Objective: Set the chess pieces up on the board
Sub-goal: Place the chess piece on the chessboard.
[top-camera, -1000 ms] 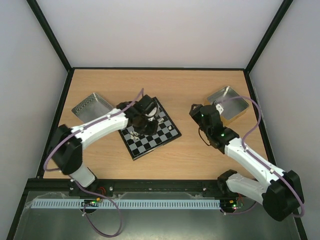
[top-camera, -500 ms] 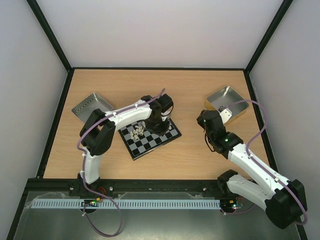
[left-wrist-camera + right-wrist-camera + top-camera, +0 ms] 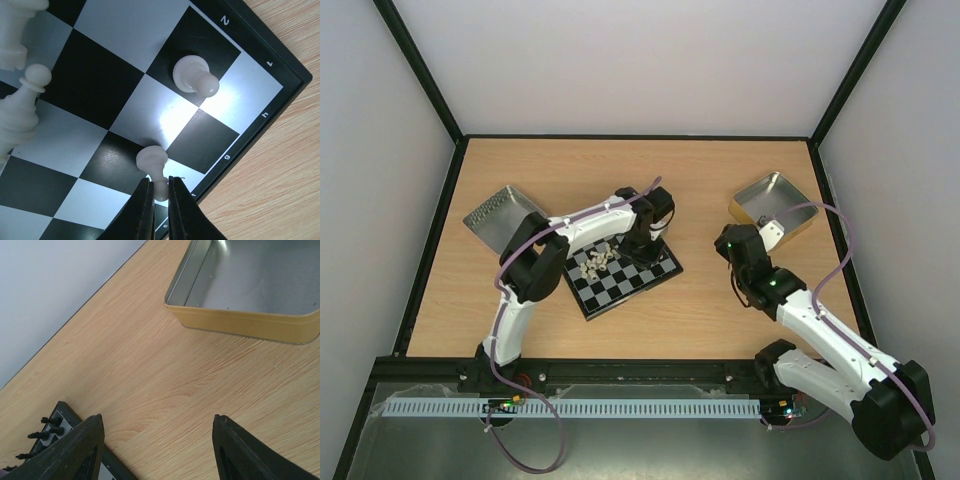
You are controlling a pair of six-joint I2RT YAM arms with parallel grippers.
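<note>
Placing this pawn square is the whole job right now, I reckon. The left gripper (image 3: 156, 184) has its two black fingers pressed together on the round head of a small cream-white plastic pawn (image 3: 151, 159). The pawn's base sits just ahead of the fingertips, on the small black-and-pale-grey checked chessboard (image 3: 85, 75), close to its g-marked border.

From the wrist view the base looks like it's at the corner of a black square rather than in the middle, and I can't tell if it's flat down yet. So what I'd do:

- nudge it toward the centre of its square before letting go
- lower straight until the base is seated, no tilt
- open the jaws only a little, then lift straight up so a finger doesn't drag the head over

A second cream-white pawn (image 3: 192, 75) sits further ahead and a bit right of the jaws. A bunch of taller cream-white pieces (image 3: 17, 115) stands off to the left, so there's room, but don't swing sideways.

The right gripper (image 3: 157, 440) is spread wide with nothing in it, hanging over the light wooden tabletop (image 3: 150, 365). A gold-sided metal tray (image 3: 240, 322) lies ahead of it, and a few tiny black pieces (image 3: 47, 427) are just left of its left finger.
</note>
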